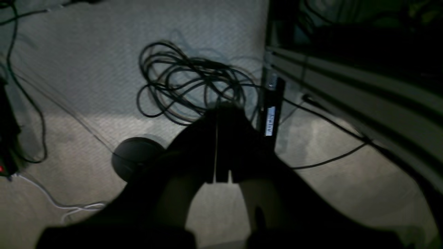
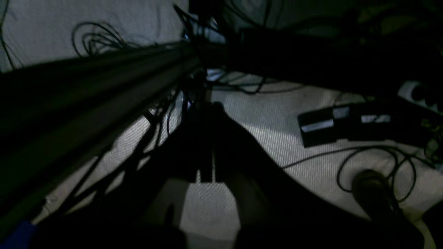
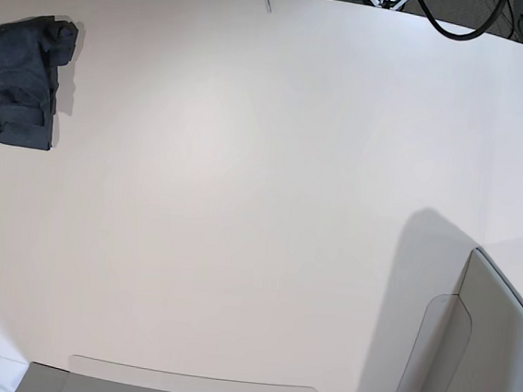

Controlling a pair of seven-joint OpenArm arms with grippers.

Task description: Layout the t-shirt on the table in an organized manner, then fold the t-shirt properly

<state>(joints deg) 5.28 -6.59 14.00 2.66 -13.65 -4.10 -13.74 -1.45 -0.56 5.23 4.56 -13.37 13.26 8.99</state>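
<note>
t-shirt (image 3: 18,80), navy and folded into a compact packet, lies at the far left edge of the off-white table (image 3: 242,203). both grippers (left gripper (image 1: 216,145), right gripper (image 2: 207,145)) have their jaws pressed together on nothing, over carpet strewn with cables (image 1: 187,83)

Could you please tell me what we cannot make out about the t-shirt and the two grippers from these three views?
- t-shirt, base view: cut off by the left edge where it lies folded on the table; full shape and lettering not visible.
- left gripper, left wrist view: dark, shut, hanging over the floor and a cable coil; absent from base view.
- right gripper, right wrist view: shadowed, shut; surroundings murky.
</note>
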